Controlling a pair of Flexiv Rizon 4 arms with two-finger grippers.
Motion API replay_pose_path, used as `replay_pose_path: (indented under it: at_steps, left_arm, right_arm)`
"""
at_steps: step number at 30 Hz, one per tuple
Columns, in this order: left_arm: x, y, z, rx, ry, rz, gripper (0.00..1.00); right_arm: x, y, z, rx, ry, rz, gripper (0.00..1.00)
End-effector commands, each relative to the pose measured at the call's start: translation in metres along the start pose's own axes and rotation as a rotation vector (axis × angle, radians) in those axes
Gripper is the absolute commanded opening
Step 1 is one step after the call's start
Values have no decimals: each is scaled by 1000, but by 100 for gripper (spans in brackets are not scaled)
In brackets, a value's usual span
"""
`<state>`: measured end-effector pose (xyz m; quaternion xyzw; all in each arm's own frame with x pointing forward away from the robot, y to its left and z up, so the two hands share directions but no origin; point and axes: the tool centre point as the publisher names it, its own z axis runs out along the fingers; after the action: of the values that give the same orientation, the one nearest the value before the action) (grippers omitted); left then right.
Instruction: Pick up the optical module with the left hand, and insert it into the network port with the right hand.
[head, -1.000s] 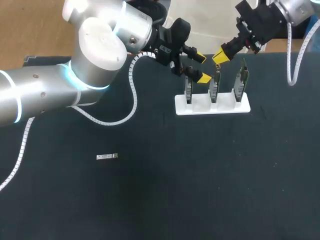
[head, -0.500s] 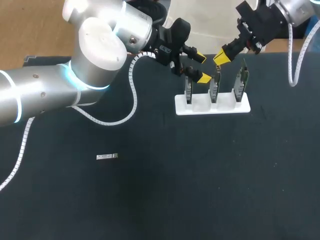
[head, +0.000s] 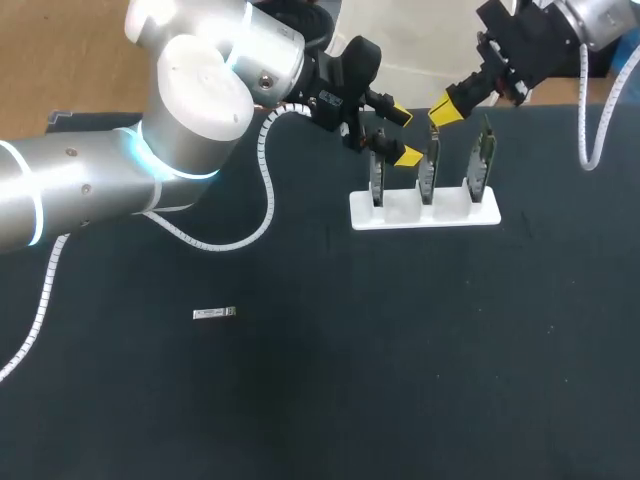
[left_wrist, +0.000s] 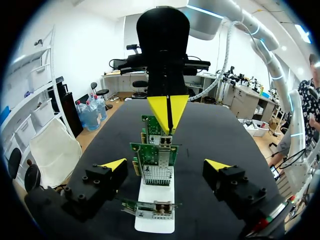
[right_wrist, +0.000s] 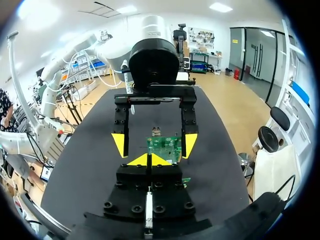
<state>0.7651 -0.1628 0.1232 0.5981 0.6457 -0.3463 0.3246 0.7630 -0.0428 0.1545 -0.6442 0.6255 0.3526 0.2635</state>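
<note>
Count: 1 optical module, 3 network cards, 1 white holder, 2 pincers.

Optical module (head: 214, 314): flat on dark worktop (head: 400, 350), at 8 o'clock from holder, well apart. Long axis on 9-to-3 o'clock line; leading end cannot be told.

Left pincer (head: 402, 134): released, tips spread, nothing between them, near top of leftmost card.

White holder (head: 425, 212): carries network cards (head: 428, 170), upright, in row.

Right pincer (head: 445, 108): clenched, yellow tips meeting, nothing seen gripped, at 12 o'clock from middle card.
</note>
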Motion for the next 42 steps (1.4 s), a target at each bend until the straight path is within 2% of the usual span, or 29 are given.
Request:
replay_pose_path:
  at_steps: [1,25,42]
  left_arm:
    - [0,-1,0,-2,1,0,100]
    - [0,-1,0,-2,1,0,100]
    - [0,-1,0,-2,1,0,100]
  right_arm:
    - [1,2,2,12,-1,1,0]
    - [2,-14,3,12,8,5,0]
    - [8,-14,9,6,23,21,0]
